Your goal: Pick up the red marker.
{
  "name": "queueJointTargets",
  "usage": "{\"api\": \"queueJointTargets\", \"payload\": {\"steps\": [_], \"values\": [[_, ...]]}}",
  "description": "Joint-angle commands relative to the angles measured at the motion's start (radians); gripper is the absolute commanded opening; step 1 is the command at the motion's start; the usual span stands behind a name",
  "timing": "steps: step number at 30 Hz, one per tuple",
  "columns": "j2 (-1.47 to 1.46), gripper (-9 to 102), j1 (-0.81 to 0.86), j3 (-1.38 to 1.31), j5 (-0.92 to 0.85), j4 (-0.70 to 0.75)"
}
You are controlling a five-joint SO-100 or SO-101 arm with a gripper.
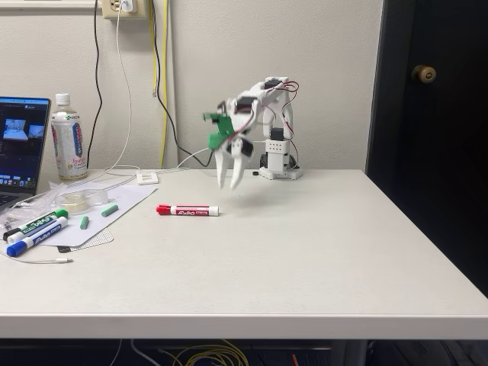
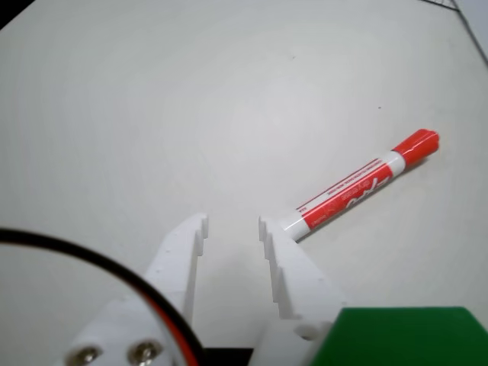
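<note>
White walls and a dark door stand behind the pale grey tabletop [image 1: 320, 252]. On it lies the short red marker with a white barrel and red cap [image 1: 187, 210], flat on its side; its red label print is too small to read. The white robot arm [image 1: 263, 114] bends forward from its base by the wall. Its white claw [image 1: 232, 181] points down, hanging above the marker and not touching it. In the wrist view the claw [image 2: 232, 223] is spread apart and holds nothing, and the marker [image 2: 358, 186] sits just beside one fingertip.
</note>
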Motion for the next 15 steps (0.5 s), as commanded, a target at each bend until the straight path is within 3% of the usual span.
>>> {"api": "queueJointTargets", "payload": {"steps": [1,7,15], "values": [[0.037,16,0.029,-0.195,-0.021,0.143],[0.017,16,0.112,-0.331,-0.141,0.241],[-0.291,16,0.19,-0.824,-0.206,0.491]]}}
